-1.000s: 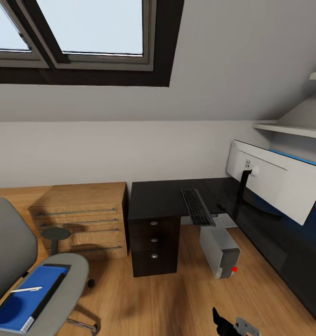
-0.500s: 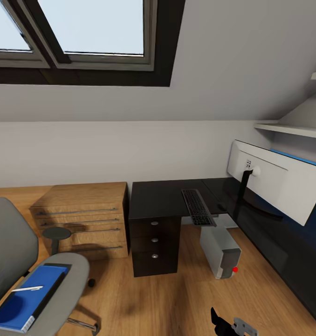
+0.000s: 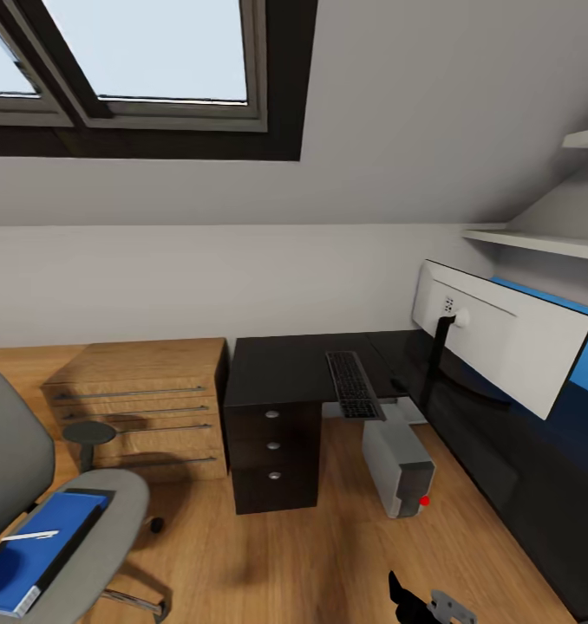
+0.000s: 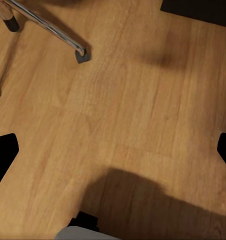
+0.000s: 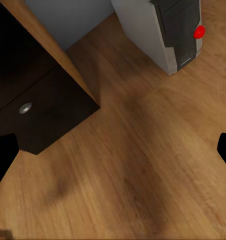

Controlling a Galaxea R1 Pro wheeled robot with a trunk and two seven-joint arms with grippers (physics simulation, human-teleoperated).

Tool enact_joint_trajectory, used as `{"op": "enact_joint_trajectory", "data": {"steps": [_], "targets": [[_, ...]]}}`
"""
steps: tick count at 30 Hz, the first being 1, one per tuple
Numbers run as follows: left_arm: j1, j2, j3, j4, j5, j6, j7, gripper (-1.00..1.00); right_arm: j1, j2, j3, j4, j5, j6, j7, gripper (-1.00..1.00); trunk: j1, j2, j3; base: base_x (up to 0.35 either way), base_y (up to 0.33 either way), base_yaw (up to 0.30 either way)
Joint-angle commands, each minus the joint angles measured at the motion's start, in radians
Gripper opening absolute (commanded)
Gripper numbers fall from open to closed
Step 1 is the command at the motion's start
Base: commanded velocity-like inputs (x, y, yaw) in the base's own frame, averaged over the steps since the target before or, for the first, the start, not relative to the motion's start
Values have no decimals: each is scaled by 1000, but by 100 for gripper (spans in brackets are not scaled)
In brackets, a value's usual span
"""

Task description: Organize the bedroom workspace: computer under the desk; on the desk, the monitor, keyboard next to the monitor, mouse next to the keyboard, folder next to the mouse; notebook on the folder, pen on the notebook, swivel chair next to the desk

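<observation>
Folder (image 3: 29, 555), bright blue, lies on the seat of the swivel chair (image 3: 94, 537), well apart from the bench (image 3: 285, 368), so that job is not done yet. A white pen (image 3: 29, 536) lies on top of the blue thing; I cannot tell if a notebook is in that pile too. The chair stands away from the bench, beside the low oak chest (image 3: 138, 407), so it needs to be rolled closer later. Some jobs look done. The monitor (image 3: 502, 334) stands on the long side of the black bench. The keyboard (image 3: 352, 384) lies on the bench near the monitor, with one end poking past the edge. A small dark thing just beside the keyboard may be the mouse, but it is too small to tell. The computer (image 3: 398, 464) sits on the wood floor by the drawer unit (image 3: 272, 451), more beside the bench top than under it, so I think it may need a push. The right gripper (image 3: 428, 602) peeks in low in the head view. In both wrist views the dark fingers (image 5: 4, 155) sit far out at the edges, spread wide, with nothing between them but floor. They hold nothing and touch nothing.
</observation>
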Motion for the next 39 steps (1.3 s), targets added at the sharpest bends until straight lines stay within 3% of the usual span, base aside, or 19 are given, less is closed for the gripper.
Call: {"op": "enact_joint_trajectory", "data": {"steps": [1, 14, 26, 39], "targets": [[-1, -1, 5, 0, -6, -3, 3, 100, -1, 1, -5, 1, -5, -2, 7, 100, 0, -1, -1, 0, -46, 0], [-1, -1, 5, 0, -6, -4, 3, 100, -1, 6, -5, 2, -5, -3, -1, 100, 0, -1, -1, 0, -12, 54], [-1, -1, 5, 0, -6, -4, 3, 100, -1, 16, -5, 2, -6, -5, -148, 100, 0, -1, -1, 0, -49, 258], [-1, -1, 5, 0, -6, -4, 3, 100, -1, 19, -5, 2, -6, -7, -170, 100, 0, -1, -1, -5, -50, 159]]}}
